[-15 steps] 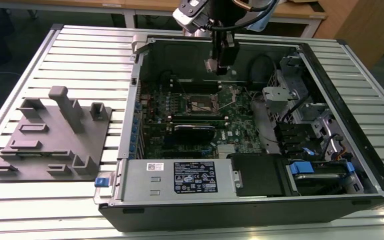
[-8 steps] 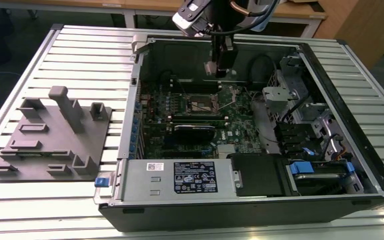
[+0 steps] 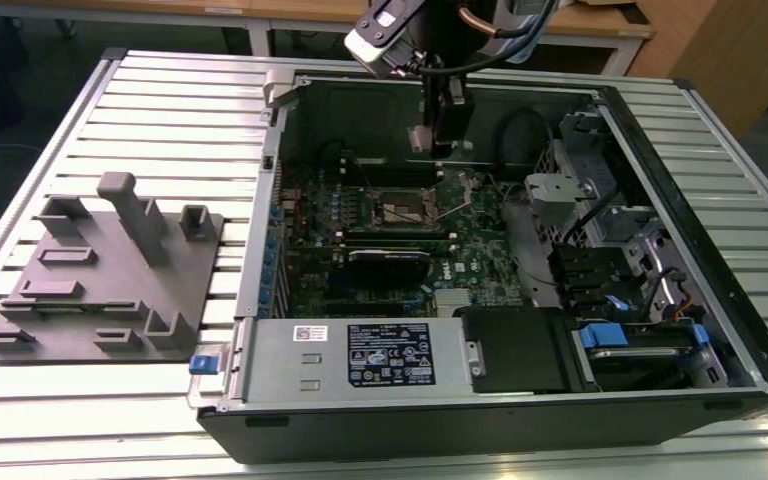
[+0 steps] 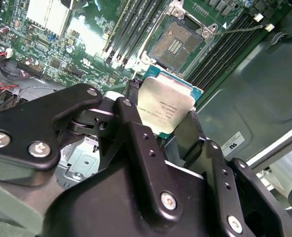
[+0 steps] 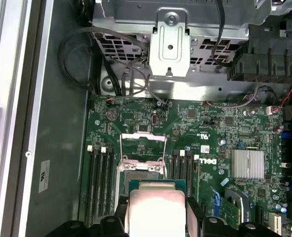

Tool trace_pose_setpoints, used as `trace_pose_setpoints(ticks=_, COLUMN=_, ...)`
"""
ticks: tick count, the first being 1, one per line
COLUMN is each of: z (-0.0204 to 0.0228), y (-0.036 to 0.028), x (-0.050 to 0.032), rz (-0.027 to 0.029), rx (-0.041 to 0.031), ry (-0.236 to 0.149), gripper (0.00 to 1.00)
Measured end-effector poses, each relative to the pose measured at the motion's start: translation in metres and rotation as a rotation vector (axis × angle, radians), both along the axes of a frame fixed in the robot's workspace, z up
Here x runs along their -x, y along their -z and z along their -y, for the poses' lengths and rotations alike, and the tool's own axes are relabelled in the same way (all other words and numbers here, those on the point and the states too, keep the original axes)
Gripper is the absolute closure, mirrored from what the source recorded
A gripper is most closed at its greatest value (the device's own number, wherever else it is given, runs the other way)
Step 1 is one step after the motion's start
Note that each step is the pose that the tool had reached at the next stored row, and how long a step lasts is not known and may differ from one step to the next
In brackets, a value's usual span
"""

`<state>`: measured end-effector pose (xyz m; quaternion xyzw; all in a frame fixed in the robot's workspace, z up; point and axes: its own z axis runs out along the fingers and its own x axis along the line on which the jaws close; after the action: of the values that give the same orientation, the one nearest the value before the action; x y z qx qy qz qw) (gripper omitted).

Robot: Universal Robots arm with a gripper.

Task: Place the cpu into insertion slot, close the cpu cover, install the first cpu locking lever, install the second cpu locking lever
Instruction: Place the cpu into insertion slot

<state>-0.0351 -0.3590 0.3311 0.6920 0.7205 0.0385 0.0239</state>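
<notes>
While the gripper [image 4: 161,123] pinches the cpu [image 4: 166,101] by its edges, the insertion slot [image 4: 178,44] sits bare nearby. The cpu cover [image 5: 143,146] is flipped open.

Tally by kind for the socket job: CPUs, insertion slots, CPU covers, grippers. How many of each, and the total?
cpu: 1, clamped in the gripper above the board
insertion slot: 1, no chip in it
cpu cover: 1, flipped open
gripper: 1
Total: 4
</notes>
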Motion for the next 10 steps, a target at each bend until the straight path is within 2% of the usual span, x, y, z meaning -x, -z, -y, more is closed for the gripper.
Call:
trace_pose_setpoints(ticks=1, z=0.0, y=0.0, x=0.0, rz=-0.0001, rx=0.0001, ry=0.0, gripper=0.46)
trace_pose_setpoints(ticks=2, z=0.0, y=0.009, x=0.0, rz=0.0, rx=-0.0003, ry=0.0, gripper=0.46)
trace_pose_setpoints(ticks=10, z=0.0, y=0.0094, x=0.0, rz=0.0, rx=0.0014, ry=0.0, gripper=0.46)
